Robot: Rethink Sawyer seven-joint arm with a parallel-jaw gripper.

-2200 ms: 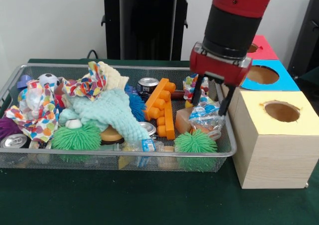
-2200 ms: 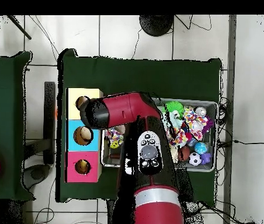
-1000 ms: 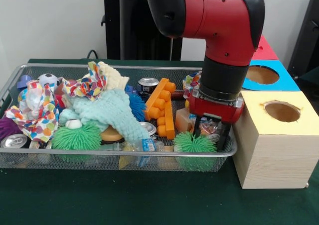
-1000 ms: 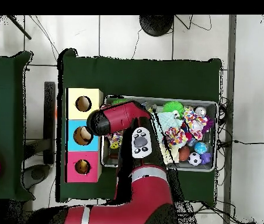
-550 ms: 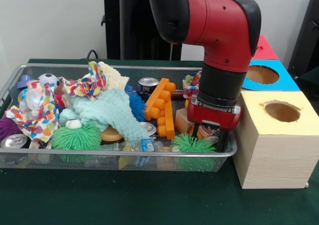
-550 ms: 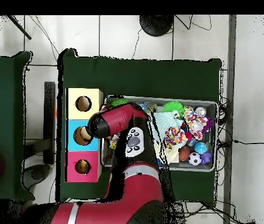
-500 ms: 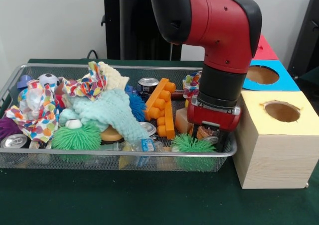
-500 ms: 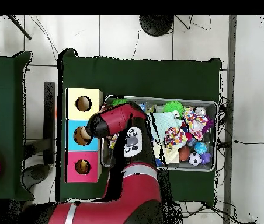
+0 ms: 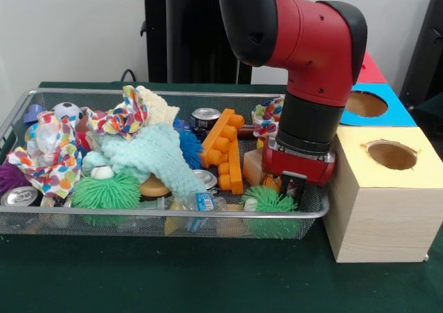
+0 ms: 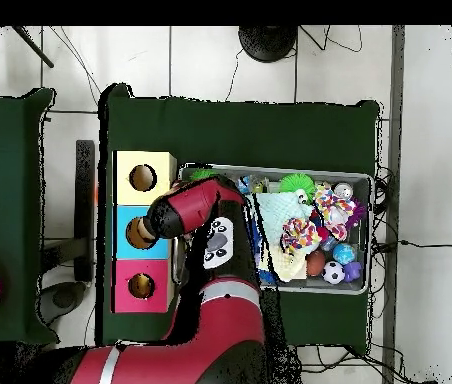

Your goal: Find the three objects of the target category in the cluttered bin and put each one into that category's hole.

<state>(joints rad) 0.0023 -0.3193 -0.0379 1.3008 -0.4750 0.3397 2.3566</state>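
Low in the right end of the wire bin (image 9: 21, 112), the end effector (image 9: 291, 185) sits among the clutter on the red and black arm (image 9: 304, 64); its fingers are closed, but whether they are grasping something cannot be told, since their tips are sunk behind a green spiky ball (image 9: 270, 201). Front view: the bin rests on a bench (image 9: 173, 278) covered in green cloth. Just left of the end effector lies an orange block toy (image 9: 225, 150), with a small can (image 9: 205, 116) behind it. A mint cloth (image 9: 156, 157) spreads across the bin's middle, a spotted cloth (image 9: 48, 154) drapes over its left part, and a second spiky ball (image 9: 107, 190) lies near the front rim. A small black-and-white ball (image 9: 67, 109) sits toward the back left. Just beside the bin's right end stands a row of boxes, each with a round hole on top: a yellow-topped box (image 9: 381, 188) nearest, a blue-topped box (image 9: 381, 109) behind it, and a red-topped box (image 9: 367, 67) farthest.

Overhead view: the arm (image 10: 195, 210) reaches over the bin's end (image 10: 365, 180) nearest the three boxes, hiding the end effector. The yellow box (image 10: 142, 177), blue box (image 10: 130, 232) and red box (image 10: 140, 286) form a column beside the bin. The clutter is visible in the uncovered part of the bin.
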